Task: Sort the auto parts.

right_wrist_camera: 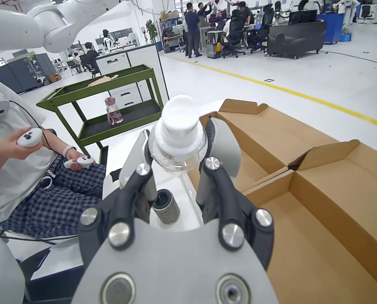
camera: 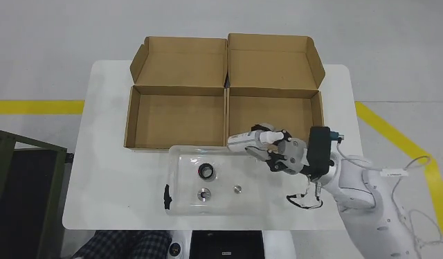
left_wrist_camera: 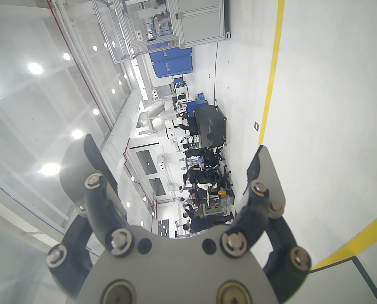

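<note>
My right gripper (camera: 259, 141) is shut on a clear part with a white cap (camera: 242, 140), holding it over the back edge of the clear tray (camera: 181, 155), just in front of the right cardboard box (camera: 273, 117). In the right wrist view the capped part (right_wrist_camera: 178, 134) sits between the fingers (right_wrist_camera: 218, 140). In the tray lie a black bearing (camera: 207, 171), a round metal part (camera: 204, 194) and a small metal piece (camera: 237, 188). The bearing (right_wrist_camera: 166, 205) lies below the held part. My left gripper (left_wrist_camera: 175, 153) is open, holds nothing and points out into the room.
Two open cardboard boxes stand side by side behind the tray; the left box (camera: 176, 120) and the right one both look bare inside. The right box's floor (right_wrist_camera: 318, 238) lies well below my right gripper. A green cart (camera: 21, 183) stands left of the table (camera: 111, 176).
</note>
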`<state>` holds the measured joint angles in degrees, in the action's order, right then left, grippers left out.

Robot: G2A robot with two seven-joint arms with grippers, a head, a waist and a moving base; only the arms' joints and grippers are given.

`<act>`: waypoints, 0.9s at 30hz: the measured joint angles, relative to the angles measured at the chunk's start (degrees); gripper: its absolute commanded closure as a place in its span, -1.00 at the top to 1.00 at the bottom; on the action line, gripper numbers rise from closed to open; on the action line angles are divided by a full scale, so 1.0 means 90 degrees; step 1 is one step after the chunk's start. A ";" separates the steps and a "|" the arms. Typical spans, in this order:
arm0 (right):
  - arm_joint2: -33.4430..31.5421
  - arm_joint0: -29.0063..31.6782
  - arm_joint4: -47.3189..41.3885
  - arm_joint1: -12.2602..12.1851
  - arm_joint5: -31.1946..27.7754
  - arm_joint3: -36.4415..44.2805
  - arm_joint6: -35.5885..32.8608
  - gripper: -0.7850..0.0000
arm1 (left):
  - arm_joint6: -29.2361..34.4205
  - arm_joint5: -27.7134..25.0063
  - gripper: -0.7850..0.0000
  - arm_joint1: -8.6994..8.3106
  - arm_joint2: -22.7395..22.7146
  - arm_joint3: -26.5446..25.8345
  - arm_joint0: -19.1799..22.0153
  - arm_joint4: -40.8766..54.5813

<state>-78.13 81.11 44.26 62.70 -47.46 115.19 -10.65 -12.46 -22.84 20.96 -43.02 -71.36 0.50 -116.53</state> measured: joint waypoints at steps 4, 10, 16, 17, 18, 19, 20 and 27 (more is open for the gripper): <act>0.0016 -0.0008 -0.0066 -0.0003 0.0049 -0.0058 0.0020 -1.00 | 0.0000 0.0000 1.00 0.0000 0.0000 0.0000 0.0000 0.0000; 0.0145 -0.0125 0.0477 0.0016 0.0401 -0.0167 0.0013 -1.00 | 0.0000 0.0000 1.00 0.0000 0.0000 0.0000 0.0000 0.0000; 0.0379 -0.0384 0.1265 0.0054 0.0948 -0.0363 -0.0039 -1.00 | 0.0000 0.0000 1.00 0.0000 0.0000 0.0000 0.0000 0.0000; 0.0422 -0.0455 0.1389 0.0062 0.1067 -0.0403 -0.0074 -1.00 | 0.0000 0.0000 1.00 0.0000 0.0000 0.0000 0.0000 0.0000; 0.0457 -0.0511 0.1479 0.0068 0.1142 -0.0427 -0.0112 -1.00 | 0.0000 0.0000 1.00 0.0000 0.0000 0.0000 0.0000 0.0000; 0.0493 -0.0567 0.1569 0.0072 0.1208 -0.0447 -0.0156 -1.00 | 0.0000 0.0000 1.00 0.0000 0.0000 0.0000 0.0000 0.0000; 0.0536 -0.0642 0.1689 0.0079 0.1298 -0.0474 -0.0217 -1.00 | 0.0000 0.0000 1.00 0.0000 0.0000 0.0000 0.0000 0.0000; 0.0810 -0.1082 0.2204 0.0128 0.1783 -0.0835 -0.0542 -1.00 | 0.0000 0.0000 1.00 0.0000 0.0000 0.0000 0.0000 0.0000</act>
<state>-70.84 71.37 64.09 63.85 -31.41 107.68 -15.53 -12.46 -22.84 20.96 -43.02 -71.36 0.50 -116.53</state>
